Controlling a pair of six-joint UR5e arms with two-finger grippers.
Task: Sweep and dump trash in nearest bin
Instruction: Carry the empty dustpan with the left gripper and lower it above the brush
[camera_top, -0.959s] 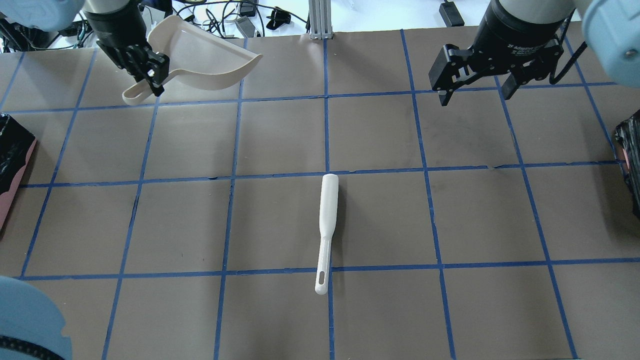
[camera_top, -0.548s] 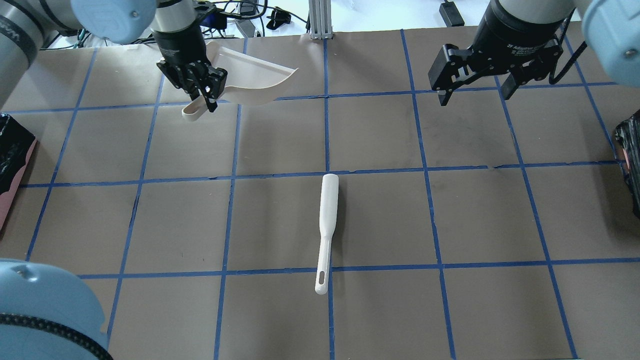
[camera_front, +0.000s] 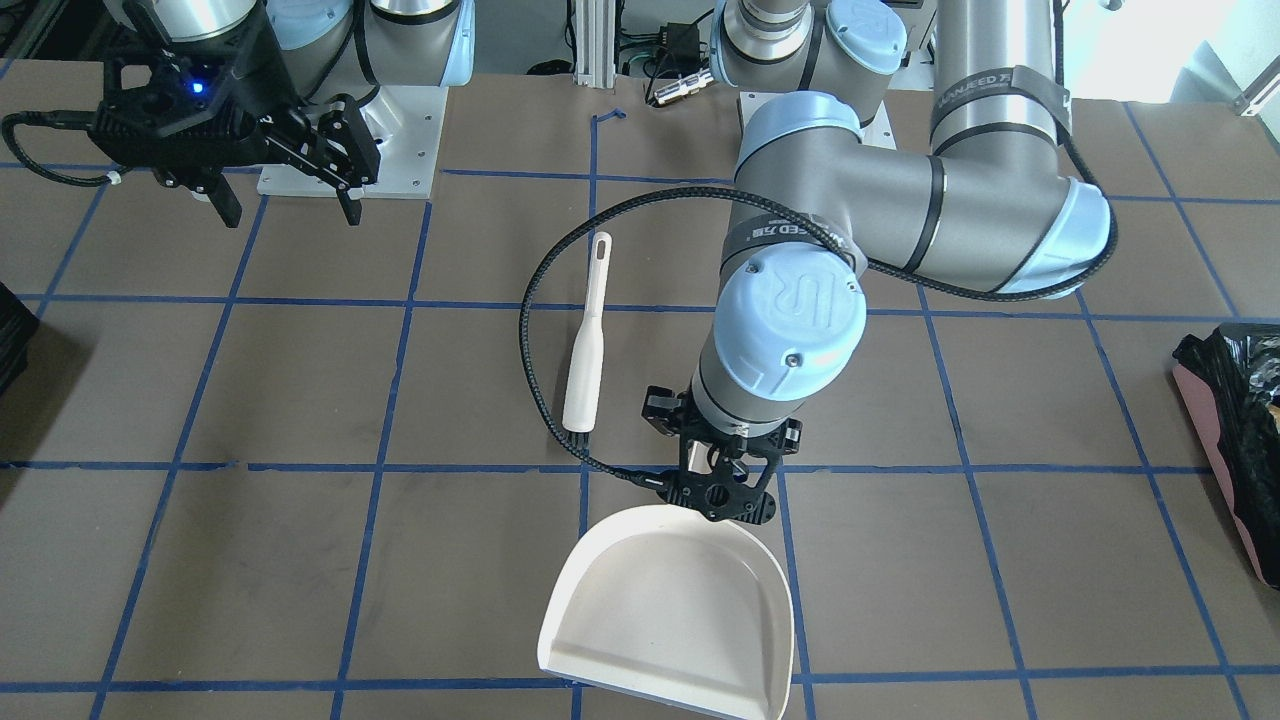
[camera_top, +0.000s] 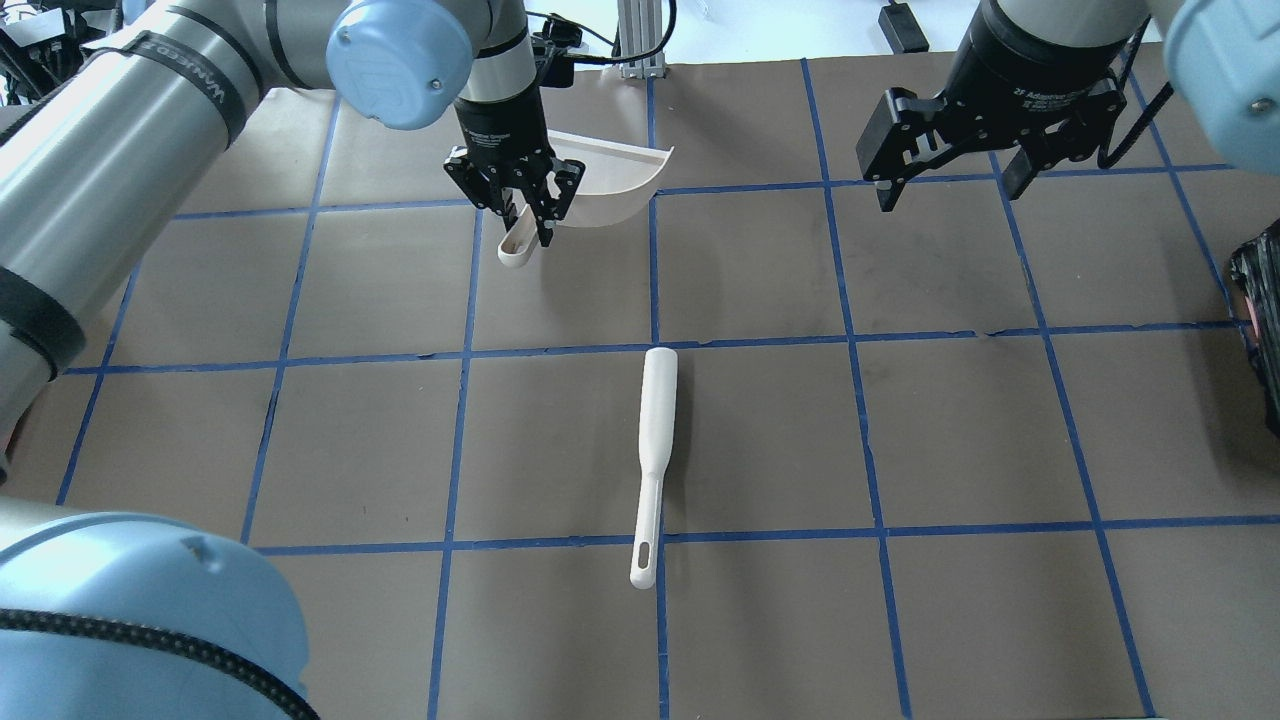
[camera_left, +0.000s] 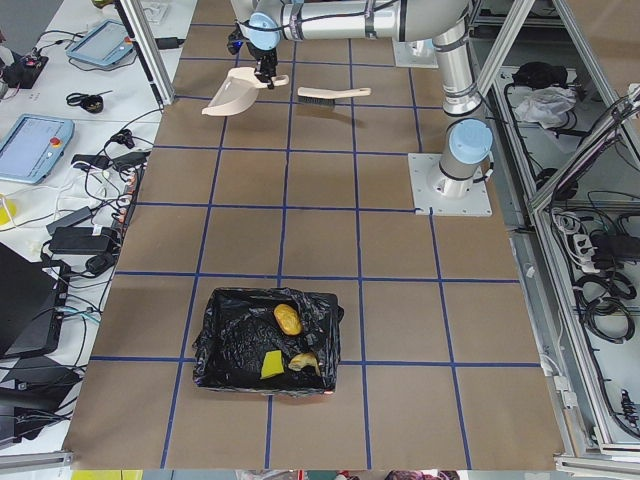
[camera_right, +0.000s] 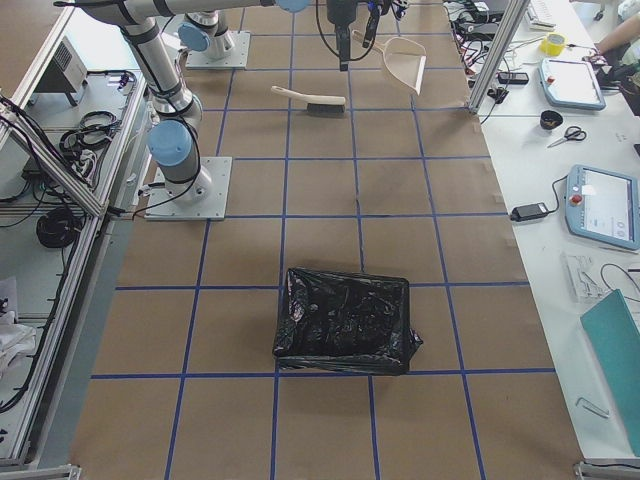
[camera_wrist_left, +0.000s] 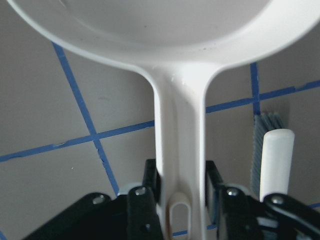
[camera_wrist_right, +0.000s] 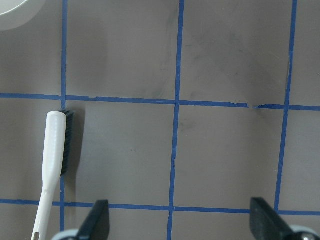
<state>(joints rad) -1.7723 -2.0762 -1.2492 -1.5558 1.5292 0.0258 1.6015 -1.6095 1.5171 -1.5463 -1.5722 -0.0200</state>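
Left gripper (camera_top: 524, 218) is clamped tight on the handle of the cream dustpan (camera_front: 670, 620), whose open mouth points away from the robot at the far side of the desk (camera_top: 950, 430). Right gripper (camera_top: 952, 190) hangs over the desk with its jaws spread wide, nothing between them. The white brush (camera_top: 655, 430) lies flat mid-desk, between the two arms. And the trash (camera_left: 288, 320), potato, sponge and bread, sits inside the black-lined bin (camera_left: 215, 330) at the desk's left end.
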